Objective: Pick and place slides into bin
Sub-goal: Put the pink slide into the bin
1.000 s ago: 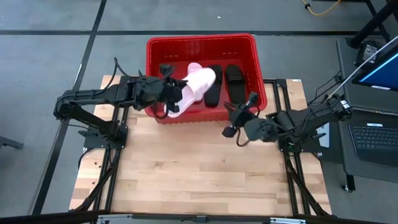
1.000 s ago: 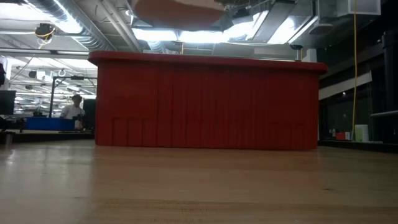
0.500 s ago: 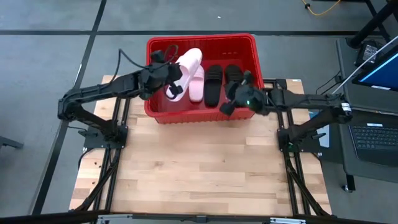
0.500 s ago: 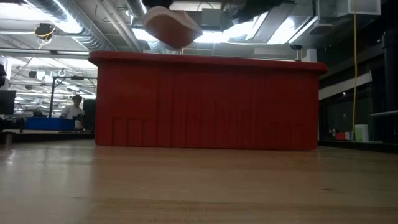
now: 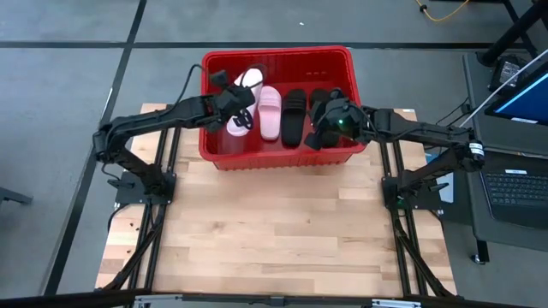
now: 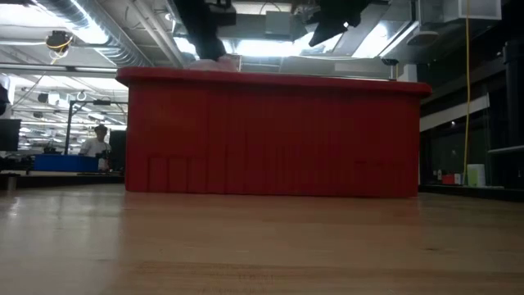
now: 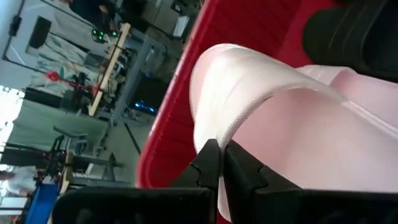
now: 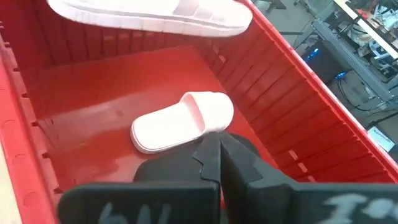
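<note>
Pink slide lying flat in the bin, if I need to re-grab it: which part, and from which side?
Probably the strap of the lying pink slide, coming down from above with one finger slipped under its open arch. It lies sole down with the strap raised, and the walls of the bin block a level approach.

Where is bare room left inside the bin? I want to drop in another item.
Inside the bin, the floor is bare along the left wall beneath the held pink slide and along the near wall. The middle and right are crowded: pink slide, black slides, and the right end effector.
</note>
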